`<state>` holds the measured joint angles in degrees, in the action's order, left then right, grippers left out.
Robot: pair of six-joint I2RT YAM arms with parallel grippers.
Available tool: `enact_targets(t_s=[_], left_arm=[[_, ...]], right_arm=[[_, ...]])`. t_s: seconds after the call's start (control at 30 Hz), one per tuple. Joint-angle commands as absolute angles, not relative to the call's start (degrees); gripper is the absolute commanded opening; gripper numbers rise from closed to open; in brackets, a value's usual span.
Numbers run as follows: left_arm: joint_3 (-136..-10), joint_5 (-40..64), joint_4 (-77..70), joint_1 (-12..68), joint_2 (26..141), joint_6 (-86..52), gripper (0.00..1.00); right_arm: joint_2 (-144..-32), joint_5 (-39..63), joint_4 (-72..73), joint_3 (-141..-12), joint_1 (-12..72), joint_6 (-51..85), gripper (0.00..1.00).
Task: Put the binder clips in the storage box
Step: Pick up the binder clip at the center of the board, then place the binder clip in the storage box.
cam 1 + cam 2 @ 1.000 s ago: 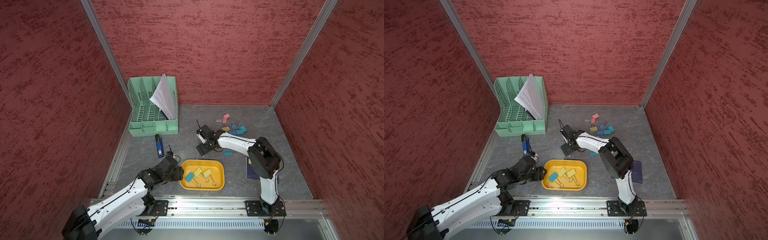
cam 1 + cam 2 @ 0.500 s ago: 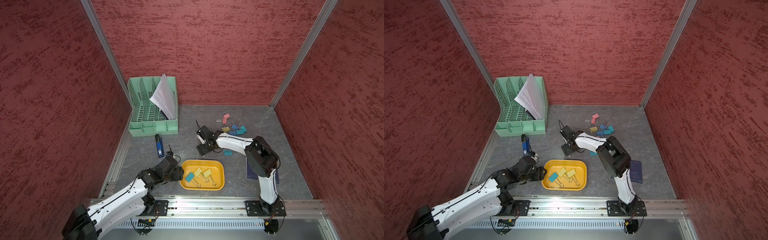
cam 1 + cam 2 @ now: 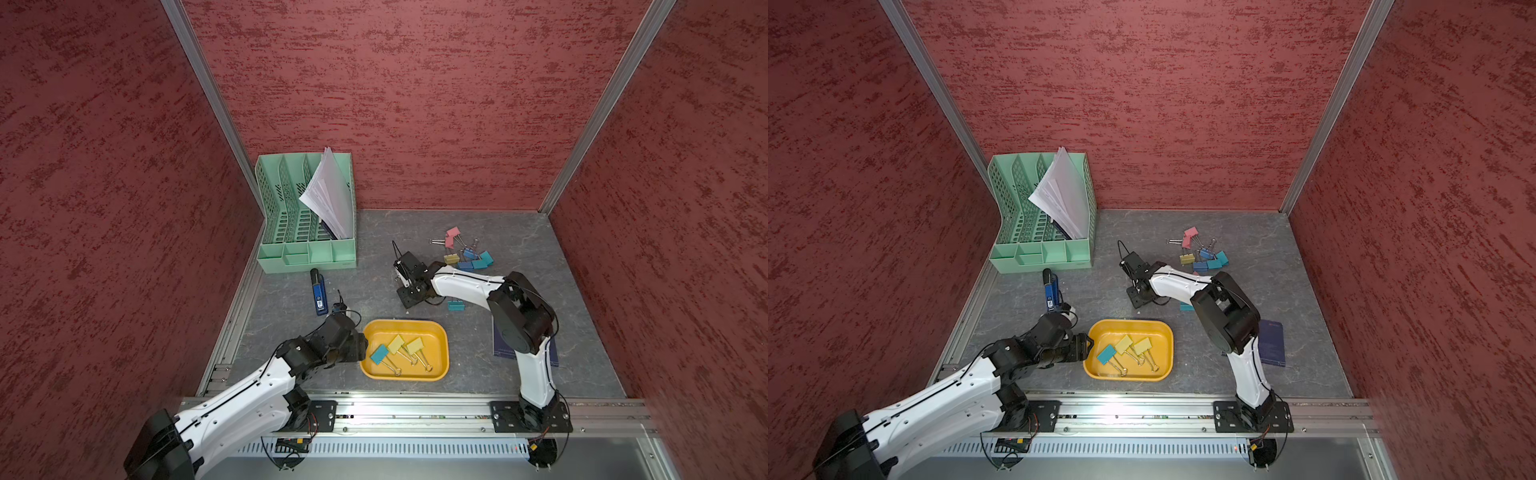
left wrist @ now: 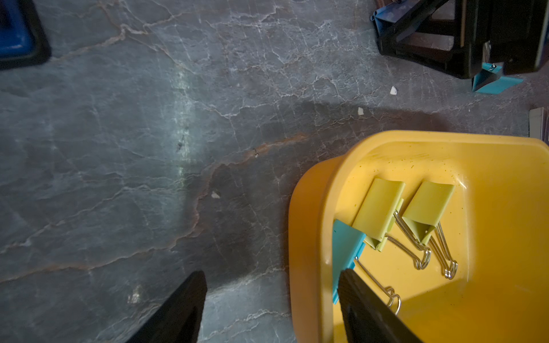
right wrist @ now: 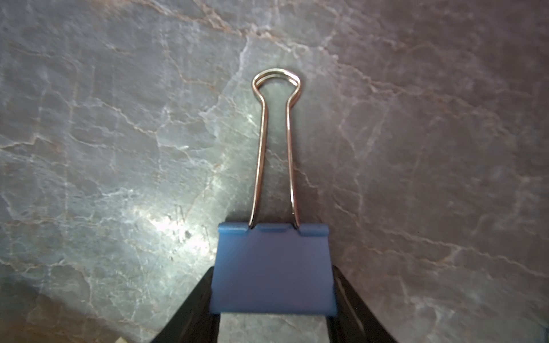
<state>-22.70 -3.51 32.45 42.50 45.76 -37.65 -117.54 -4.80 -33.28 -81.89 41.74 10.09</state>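
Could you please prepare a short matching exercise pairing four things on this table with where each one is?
Things: 1 stapler; 2 papers; 3 blue clip; 4 yellow clips.
Places: A in the yellow tray; B between the fingers of the right tool; C in the green rack; D on the table beside that rack.
Pairs: 1-D; 2-C; 3-B; 4-A.

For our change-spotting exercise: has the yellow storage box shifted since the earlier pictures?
No. The storage box stays equally far from the front rail.
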Motion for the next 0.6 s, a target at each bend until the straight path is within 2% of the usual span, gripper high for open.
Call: enact_targets(t_s=[0.0,0.13,0.3,0.57], left_arm=[[-22.5,-4.0,31.6,42.7,45.8,-37.3,0.74],[-22.5,-4.0,31.6,42.8,45.8,-37.3,0.74],[-22.5,-4.0,31.6,42.7,45.7,-37.3,0.74],[-22.5,-3.8,31.5,42.8,45.6,-37.2,0.75]], right_arm=[[-113.7,-8.4,-34.5,-84.2,40.4,9.1,0.45],[-109.5,-9.3,-37.5,-85.7,40.4,7.5,0.45],[-101.0,-5.0,-40.2,-82.9,41.2,5.8,0.45],[-89.2,-5.0,-48.0,-71.8,53.6,2.0,0.48]])
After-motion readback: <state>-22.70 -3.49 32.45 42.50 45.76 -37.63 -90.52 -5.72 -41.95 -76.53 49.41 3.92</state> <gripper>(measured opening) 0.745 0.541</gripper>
